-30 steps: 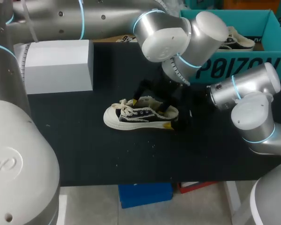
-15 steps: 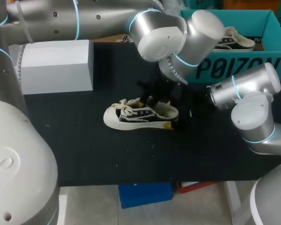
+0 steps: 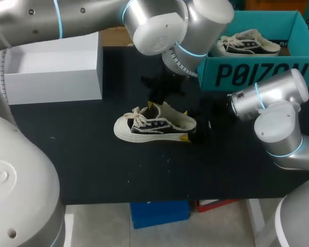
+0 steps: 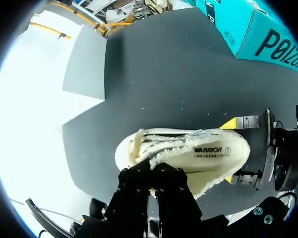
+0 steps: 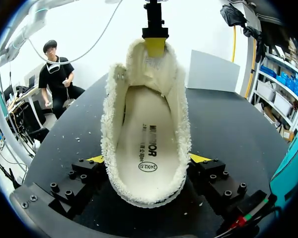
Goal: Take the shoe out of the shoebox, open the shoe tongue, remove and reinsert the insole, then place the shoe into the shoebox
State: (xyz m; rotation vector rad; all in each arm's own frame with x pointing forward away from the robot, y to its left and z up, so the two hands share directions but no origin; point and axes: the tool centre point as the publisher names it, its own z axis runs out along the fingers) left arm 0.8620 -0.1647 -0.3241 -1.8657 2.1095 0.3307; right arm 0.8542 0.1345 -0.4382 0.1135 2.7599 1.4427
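shoe (image 3: 154,126): black, cream lining, white sole | shoebox (image 3: 257,74): teal | table (image 3: 118,170): black | box (image 3: 51,72): white

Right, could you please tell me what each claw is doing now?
Left claw: closed on the tongue.
Right claw: closed on the shoe.

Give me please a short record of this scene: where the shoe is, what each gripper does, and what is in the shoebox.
shoe: lying on the table, outside the shoebox
right gripper: shut on the shoe's heel, from both sides
left gripper: above the shoe, at the raised tongue; grip not clear
insole: inside the shoe
shoebox: teal, open, holds a second shoe
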